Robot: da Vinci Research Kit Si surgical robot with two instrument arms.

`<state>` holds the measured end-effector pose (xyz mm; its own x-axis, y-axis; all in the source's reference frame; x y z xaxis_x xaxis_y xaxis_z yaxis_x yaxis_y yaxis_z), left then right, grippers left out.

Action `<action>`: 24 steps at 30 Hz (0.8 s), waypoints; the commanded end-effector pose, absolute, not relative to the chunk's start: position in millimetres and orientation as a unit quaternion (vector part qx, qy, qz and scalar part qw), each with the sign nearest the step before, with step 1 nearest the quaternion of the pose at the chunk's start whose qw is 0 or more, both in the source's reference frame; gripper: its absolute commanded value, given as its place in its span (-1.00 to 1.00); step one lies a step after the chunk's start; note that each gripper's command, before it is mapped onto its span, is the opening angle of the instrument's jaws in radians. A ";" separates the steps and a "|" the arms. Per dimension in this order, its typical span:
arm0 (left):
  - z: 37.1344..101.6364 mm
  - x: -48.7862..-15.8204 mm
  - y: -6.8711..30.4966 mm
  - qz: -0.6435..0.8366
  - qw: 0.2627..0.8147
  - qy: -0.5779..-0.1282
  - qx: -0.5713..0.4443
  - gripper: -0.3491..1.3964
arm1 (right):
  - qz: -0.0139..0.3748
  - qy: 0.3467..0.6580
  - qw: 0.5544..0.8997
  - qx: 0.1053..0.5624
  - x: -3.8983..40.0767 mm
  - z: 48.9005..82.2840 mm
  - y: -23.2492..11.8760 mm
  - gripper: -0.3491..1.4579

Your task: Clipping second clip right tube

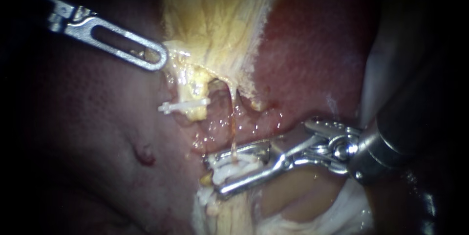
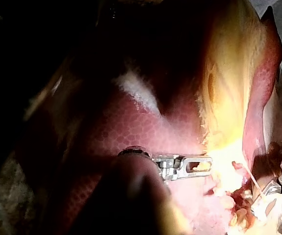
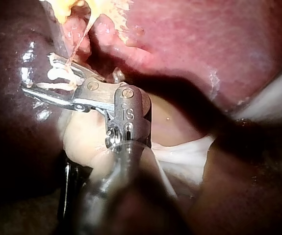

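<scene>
Our right instrument [image 1: 217,175] has its end effector still open, holding an unclosed white clip [image 1: 239,166] astride the thin right tube [image 1: 233,122] below the gallbladder [image 1: 215,20], so we judge it placed, with locking and release left.

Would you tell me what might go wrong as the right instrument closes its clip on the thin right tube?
1. The right tube is a thin, stretched strand. Any pull from the right instrument while it closes may tear it.
2. The tube crosses the white clip fairly near the tip, so it may slip out or be only partly caught.
3. The tip seems to lie against the liver, so closing might pinch its surface too.
</scene>
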<state>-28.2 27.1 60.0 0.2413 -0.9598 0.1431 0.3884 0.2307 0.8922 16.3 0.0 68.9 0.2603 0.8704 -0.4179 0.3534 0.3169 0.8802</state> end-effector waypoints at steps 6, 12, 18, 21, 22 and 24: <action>60.0 -28.2 27.1 -0.489 0.689 -0.374 0.381 -1.00 | 0.222 0.566 0.582 0.541 16.0 69.6 0.4 -0.28; 60.0 -28.2 27.1 -0.489 0.689 -0.374 0.381 -1.00 | 0.221 0.565 0.581 0.542 15.7 70.0 0.6 -0.55; 60.0 -28.2 27.1 -0.489 0.689 -0.374 0.381 -1.00 | 0.221 0.565 0.581 0.542 15.6 70.0 0.7 -0.82; 60.0 -28.2 27.1 -0.489 0.689 -0.374 0.381 -1.00 | 0.221 0.565 0.581 0.542 15.6 70.1 0.8 -0.90; 60.0 -28.2 27.1 -0.489 0.689 -0.374 0.381 -1.00 | 0.221 0.565 0.581 0.542 15.6 70.1 0.9 -0.94; 60.0 -28.2 27.1 -0.489 0.689 -0.374 0.381 -1.00 | 0.224 0.567 0.580 0.540 15.6 70.2 1.0 -1.00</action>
